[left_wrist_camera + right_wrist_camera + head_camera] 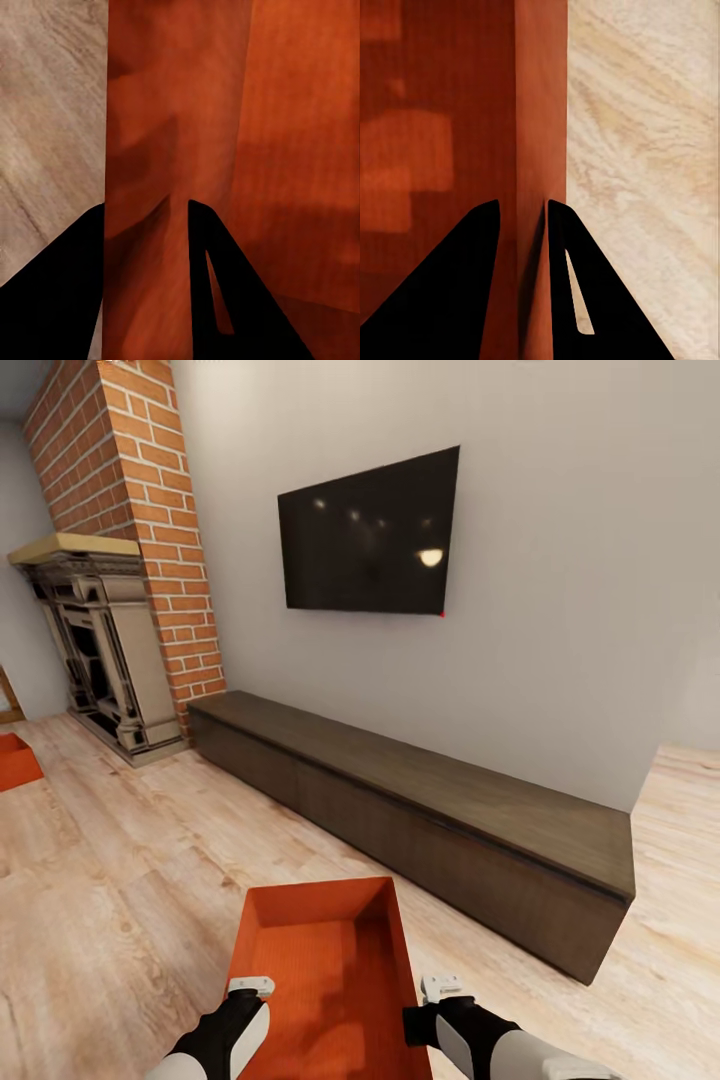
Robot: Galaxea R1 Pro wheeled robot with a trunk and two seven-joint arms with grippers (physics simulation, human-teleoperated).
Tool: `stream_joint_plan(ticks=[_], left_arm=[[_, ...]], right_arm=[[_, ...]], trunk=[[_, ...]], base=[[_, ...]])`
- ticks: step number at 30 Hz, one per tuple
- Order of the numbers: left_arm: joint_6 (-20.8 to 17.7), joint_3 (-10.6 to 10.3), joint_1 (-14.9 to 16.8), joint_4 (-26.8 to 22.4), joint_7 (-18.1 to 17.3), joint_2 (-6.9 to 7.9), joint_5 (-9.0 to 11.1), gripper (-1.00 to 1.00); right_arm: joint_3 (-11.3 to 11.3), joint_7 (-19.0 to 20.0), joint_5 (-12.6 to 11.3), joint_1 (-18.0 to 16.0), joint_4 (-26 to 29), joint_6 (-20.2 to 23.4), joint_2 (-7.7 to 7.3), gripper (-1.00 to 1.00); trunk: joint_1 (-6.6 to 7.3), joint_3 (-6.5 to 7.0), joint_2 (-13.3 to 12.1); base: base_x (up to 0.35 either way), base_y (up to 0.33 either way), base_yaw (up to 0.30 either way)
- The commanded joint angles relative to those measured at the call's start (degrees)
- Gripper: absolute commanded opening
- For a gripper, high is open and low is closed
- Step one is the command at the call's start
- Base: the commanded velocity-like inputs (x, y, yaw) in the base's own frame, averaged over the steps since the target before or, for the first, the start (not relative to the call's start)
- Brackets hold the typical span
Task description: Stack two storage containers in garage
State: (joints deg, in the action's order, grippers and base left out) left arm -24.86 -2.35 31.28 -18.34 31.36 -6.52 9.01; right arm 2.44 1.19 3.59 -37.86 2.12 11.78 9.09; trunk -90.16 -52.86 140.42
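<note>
Head view shows one storage container (325, 960) held low in front of the robot over the wood-plank floor (120, 880) of the living room, open side up. The left gripper (145, 217) is clamped on its left long wall, one finger inside and one outside; the right gripper (523, 214) is clamped the same way on the right long wall. A second container (17, 760) sits on the planks well apart, at the left edge near the fireplace (100, 650), cut off by the frame. That makes two containers, one in hand and one waiting. Judging by its thin walls and the shape it keeps, the box is probably light and fairly stiff, though the smooth walls could slip, so opposite walls near mid-length seem the sensible hold. Beyond it stand a long dark cabinet (450, 810) and a wall-mounted TV (368, 535).
</note>
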Motion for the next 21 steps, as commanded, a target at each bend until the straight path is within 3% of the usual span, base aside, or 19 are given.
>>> stream_joint_plan(ticks=[1, 5, 6, 10, 21], left_arm=[[-0.93, -0.56, -0.01, 0.12, 0.98, 0.08, 0.39, -1.0], [-0.7, -0.46, -0.02, 0.14, 0.98, 0.2, 0.46, -1.0], [1.03, -0.45, 0.0, 0.27, 1.0, 0.25, 0.49, -1.0], [3.82, -0.41, -0.08, 0.55, 1.09, 0.33, 0.71, -1.0], [4.2, -0.46, -0.09, 0.58, 1.14, 0.21, 0.74, -1.0]], right_arm=[[-0.94, -0.38, 1.2, -0.02, 1.43, -0.92, -0.13, -1.0], [-0.94, -0.4, 1.17, -0.02, 1.42, -2.89, -0.06, -1.0], [-0.94, -0.49, 1.16, -0.02, 1.41, -3.85, -0.06, -1.0], [-0.94, -0.72, 1.23, -0.04, 1.32, -4.35, -0.12, -1.0], [-0.97, -0.83, 1.24, -0.02, 1.31, -4.42, -0.04, -1.0]], trunk=[[0.24, 0.13, -0.39], [0.46, 0.31, -0.79], [0.46, 0.31, -0.79], [0.46, 0.31, -0.79], [0.46, 0.31, -0.79]], base=[[0.0, 0.0, 0.0], [0.0, 0.0, 0.01], [0.0, 0.0, 0.207], [0.0, 0.0, 0.265], [0.0, 0.0, 0.291]])
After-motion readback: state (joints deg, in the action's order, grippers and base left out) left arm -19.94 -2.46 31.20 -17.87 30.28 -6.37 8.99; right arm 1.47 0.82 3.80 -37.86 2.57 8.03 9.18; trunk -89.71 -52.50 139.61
